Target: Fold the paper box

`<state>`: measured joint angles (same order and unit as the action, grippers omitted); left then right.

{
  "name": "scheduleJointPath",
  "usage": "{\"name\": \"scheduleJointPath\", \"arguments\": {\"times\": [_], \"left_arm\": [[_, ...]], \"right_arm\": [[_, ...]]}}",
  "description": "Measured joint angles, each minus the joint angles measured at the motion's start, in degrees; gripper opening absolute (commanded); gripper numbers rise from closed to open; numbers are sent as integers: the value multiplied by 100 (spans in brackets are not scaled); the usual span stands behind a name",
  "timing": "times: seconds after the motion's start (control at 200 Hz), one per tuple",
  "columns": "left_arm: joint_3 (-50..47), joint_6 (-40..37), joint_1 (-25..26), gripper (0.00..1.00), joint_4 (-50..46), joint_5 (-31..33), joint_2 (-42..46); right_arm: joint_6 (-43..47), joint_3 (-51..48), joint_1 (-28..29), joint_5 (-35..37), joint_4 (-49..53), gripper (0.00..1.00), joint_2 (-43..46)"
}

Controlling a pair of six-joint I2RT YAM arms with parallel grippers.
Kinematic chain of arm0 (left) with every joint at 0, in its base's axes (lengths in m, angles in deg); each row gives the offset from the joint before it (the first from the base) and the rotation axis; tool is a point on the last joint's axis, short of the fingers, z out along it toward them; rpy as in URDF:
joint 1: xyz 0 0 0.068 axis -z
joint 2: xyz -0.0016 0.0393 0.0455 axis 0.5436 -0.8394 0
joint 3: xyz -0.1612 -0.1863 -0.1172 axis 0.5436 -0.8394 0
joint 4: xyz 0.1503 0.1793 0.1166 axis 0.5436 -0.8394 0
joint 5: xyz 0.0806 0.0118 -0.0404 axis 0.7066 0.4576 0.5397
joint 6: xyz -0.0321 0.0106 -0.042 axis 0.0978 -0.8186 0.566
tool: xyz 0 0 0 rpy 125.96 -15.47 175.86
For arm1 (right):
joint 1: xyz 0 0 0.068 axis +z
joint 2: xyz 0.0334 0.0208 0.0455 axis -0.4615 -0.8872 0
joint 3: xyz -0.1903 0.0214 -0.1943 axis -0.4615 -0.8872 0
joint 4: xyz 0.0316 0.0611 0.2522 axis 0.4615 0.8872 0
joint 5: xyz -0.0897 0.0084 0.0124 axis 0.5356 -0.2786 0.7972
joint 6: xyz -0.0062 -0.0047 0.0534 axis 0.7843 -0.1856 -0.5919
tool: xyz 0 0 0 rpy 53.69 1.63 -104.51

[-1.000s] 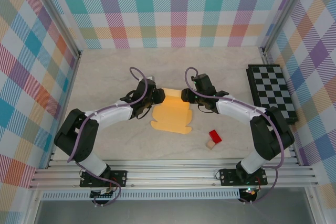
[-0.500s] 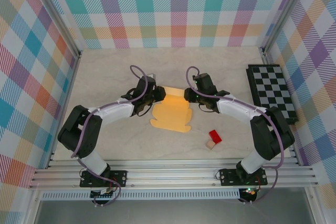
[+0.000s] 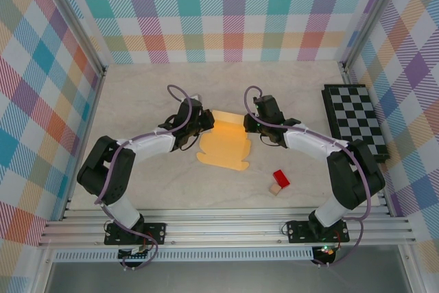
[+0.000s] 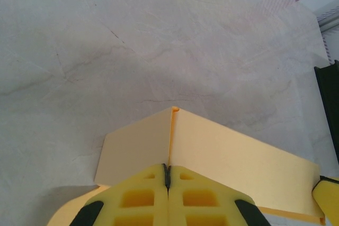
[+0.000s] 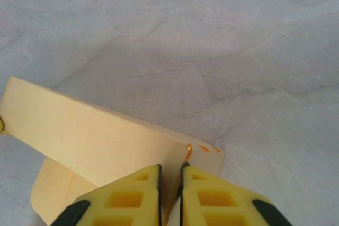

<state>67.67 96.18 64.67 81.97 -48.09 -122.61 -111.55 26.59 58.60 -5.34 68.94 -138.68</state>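
Could crease or tear the pale orange-yellow thin cardboard sheet, the paper box (image 3: 225,145), under an uneven pull. Gripped at both ends of one raised far flap, so liable to stretch under any drift apart and to buckle off the score line under any drift together. Could also slip free, with so little card between the pads. Might simply drag the flat part across the pale marbled tabletop (image 3: 151,87) instead of folding it, for want of any hold-down.

Left tool (image 4: 167,172): fully closed, yellow pads meeting on the flap's left end, right at an upright crease. Right tool (image 5: 169,175): closed to a sliver, apparently nipping the flap's right corner, though hard to confirm with so thin an edge there.

Lying mid-tabletop between the two tools, well apart from the small red block with a tan cube (image 3: 279,181) and the black-and-white checkered board (image 3: 353,121). Mostly flat, notched along the near edge, far flap stood up, a short side tab bent off at the left crease. Clean, unmarked, no carton shape yet.
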Motion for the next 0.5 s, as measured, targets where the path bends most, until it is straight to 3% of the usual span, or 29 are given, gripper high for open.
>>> {"name": "scheduleJointPath", "arguments": {"times": [0.24,0.37,0.505], "left_arm": [[-4,85,-2,0,149,83,-66],[31,87,-2,0,85,107,-66],[223,7,0,6,-306,146,-66]], "right_arm": [[-24,-42,-22,101,-149,8,0],[-24,-42,-20,101,-144,16,0],[-31,-22,-13,92,-72,25,0]]}}
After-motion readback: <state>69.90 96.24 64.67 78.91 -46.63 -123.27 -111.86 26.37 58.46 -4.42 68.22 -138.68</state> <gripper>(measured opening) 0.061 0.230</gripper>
